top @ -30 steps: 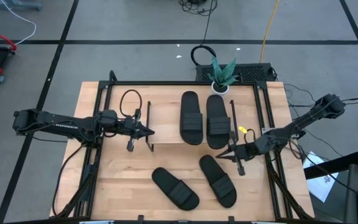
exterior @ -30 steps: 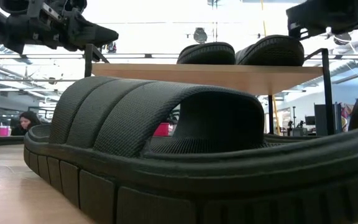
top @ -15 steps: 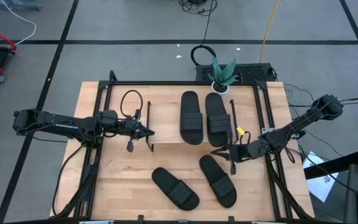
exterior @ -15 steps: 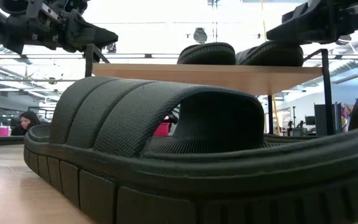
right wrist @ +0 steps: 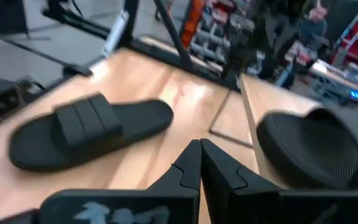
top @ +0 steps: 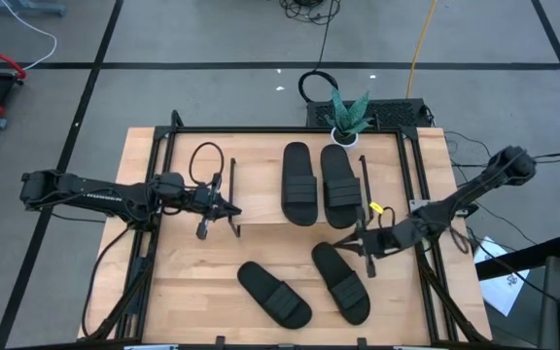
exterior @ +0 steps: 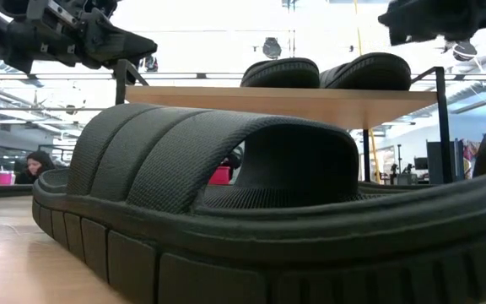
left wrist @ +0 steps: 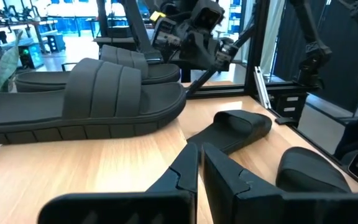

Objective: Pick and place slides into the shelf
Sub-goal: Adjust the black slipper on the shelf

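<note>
Right now two slides [top: 273, 294] [top: 340, 282] lie on the table [top: 192, 282] in front of the shelf [top: 261, 180], and two more slides [top: 298, 183] [top: 339, 188] sit side by side on top of it. Just past the front pair, the right gripper [top: 350, 243] hovers with its fingers closed and empty. Off by the shelf's left end, the left gripper [top: 233, 207] is closed and empty too.

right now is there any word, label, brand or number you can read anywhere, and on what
No text is readable anywhere.
The black ribbed slide sandals show no brand.
The light wooden shelf top board is bare.
A yellow tag by the right gripper is too small to read.
</note>
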`<state>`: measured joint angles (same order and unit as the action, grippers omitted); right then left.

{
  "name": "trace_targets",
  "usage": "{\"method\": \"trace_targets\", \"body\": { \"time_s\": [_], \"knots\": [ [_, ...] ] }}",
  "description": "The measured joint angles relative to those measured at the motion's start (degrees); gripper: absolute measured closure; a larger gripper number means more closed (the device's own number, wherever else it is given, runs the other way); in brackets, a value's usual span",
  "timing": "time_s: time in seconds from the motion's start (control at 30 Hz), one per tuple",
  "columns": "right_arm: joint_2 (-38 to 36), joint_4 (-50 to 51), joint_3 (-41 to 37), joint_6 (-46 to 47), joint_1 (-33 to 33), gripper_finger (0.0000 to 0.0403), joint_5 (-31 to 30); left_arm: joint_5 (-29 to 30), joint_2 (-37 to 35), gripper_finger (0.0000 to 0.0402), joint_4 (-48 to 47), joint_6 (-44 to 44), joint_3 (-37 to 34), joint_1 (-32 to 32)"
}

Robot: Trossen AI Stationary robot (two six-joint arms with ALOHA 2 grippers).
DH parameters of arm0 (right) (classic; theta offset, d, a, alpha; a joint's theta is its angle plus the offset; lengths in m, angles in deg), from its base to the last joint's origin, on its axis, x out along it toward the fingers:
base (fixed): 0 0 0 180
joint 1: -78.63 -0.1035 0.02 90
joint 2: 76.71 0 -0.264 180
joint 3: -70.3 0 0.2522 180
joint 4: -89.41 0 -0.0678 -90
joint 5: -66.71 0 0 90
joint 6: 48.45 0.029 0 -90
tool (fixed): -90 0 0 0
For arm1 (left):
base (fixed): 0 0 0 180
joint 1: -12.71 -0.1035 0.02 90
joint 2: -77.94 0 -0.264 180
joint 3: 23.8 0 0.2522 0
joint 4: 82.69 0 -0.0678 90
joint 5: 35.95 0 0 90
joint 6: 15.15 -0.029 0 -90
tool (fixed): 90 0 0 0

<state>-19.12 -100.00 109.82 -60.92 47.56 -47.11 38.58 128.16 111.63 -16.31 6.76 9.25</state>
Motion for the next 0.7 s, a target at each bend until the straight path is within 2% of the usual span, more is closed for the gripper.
{"method": "trace_targets", "body": {
  "time_s": [0.13,0.2,0.33,0.6,0.7],
  "knots": [
    [-5.60,1.56,0.00,-0.31,-3.99,0.0403,2.06,0.02,0.00,0.0380,-0.14,-0.03,0.00,0.34],
    [-8.81,6.97,0.49,-0.15,-5.60,0.0403,2.99,0.04,0.00,0.0380,-0.76,-0.16,0.02,0.33],
    [-12.26,16.28,1.03,2.26,-6.60,0.0403,-0.42,0.07,0.02,0.0380,-1.77,-1.40,0.02,0.33],
    [-7.77,14.96,0.63,2.82,-3.21,0.0403,-0.26,0.31,0.02,0.0380,-1.77,-1.36,0.02,0.33],
    [-5.83,14.85,0.63,3.26,-2.06,0.0403,-2.09,0.42,0.02,0.0380,-1.64,-1.34,0.02,0.33]
  ]
}}
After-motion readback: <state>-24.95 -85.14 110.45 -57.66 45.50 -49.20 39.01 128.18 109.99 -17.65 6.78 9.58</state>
